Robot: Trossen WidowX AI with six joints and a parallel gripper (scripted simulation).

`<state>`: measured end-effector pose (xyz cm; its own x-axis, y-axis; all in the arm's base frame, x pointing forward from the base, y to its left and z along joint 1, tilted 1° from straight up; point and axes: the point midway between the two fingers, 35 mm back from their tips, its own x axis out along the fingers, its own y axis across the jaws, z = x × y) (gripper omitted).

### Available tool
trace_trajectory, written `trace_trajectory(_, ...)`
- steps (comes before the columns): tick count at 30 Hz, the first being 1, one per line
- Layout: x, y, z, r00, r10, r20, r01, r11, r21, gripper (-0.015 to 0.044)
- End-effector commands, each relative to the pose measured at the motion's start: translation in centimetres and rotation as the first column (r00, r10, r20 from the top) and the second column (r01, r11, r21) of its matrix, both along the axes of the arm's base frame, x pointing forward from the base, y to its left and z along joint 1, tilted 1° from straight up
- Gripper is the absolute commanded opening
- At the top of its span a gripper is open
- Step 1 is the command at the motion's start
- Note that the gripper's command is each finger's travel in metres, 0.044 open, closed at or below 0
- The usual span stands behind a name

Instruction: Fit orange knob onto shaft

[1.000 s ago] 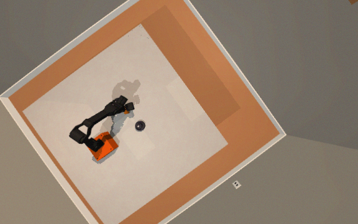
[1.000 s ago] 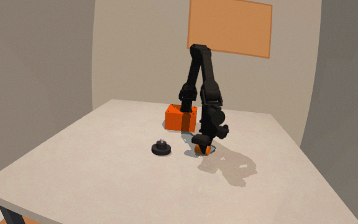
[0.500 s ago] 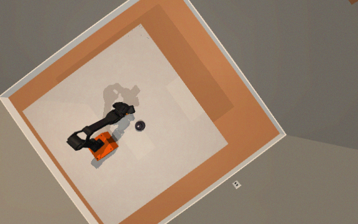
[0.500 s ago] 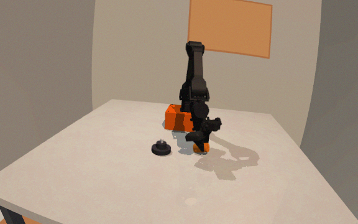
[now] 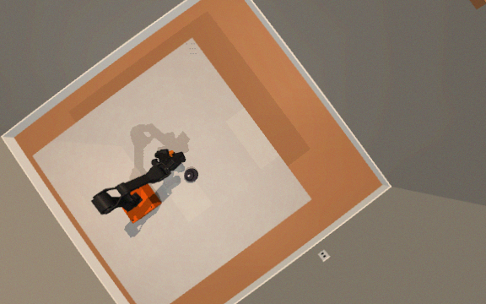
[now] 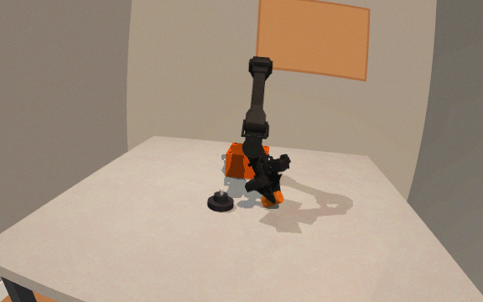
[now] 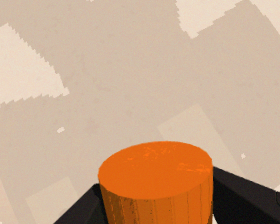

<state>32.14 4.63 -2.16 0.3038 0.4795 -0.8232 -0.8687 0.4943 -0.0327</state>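
The orange knob (image 5: 171, 153) (image 6: 279, 197) (image 7: 156, 167) is between the fingers of my gripper (image 6: 272, 200) (image 7: 155, 184), which is shut on it. The knob looks tilted in the exterior view; whether it touches the table I cannot tell. In the wrist view one smooth round end faces the camera, and its hole is hidden. The dark round pedestal (image 5: 195, 178) (image 6: 220, 204) stands apart from the knob, to its left in the exterior view. The small silver shaft (image 6: 221, 192) points up from its middle. The shaft's flat side is too small to make out.
The orange box (image 5: 143, 204) (image 6: 236, 165) at the arm's base stands behind the pedestal in the exterior view. The pale table top (image 5: 234, 219) (image 6: 174, 252) carries the arm's shadows around the gripper.
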Motion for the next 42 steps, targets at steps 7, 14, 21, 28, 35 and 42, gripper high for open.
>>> trace_trajectory(7, -0.7, -0.9, 0.0, 0.997, 0.002, 0.078, -0.013, 0.99, 0.14, 0.0179)
trace_trajectory(14, -1.2, -1.6, -0.1, 0.991, -0.006, 0.136, -0.027, 0.97, 0.241, 0.0179)
trace_trajectory(21, -1.6, -2.3, -0.3, 0.981, -0.02, 0.193, -0.048, 0.94, 0.339, 0.0179)
trace_trajectory(28, -2.0, -3.0, -0.5, 0.968, -0.04, 0.248, -0.074, 0.899, 0.432, 0.0179)
trace_trajectory(35, -2.2, -3.4, -0.6, 0.964, -0.046, 0.263, -0.081, 0.886, 0.456, 0.0179)
trace_trajectory(42, -2.3, -3.3, -0.6, 0.964, -0.048, 0.261, -0.081, 0.884, 0.461, 0.026)
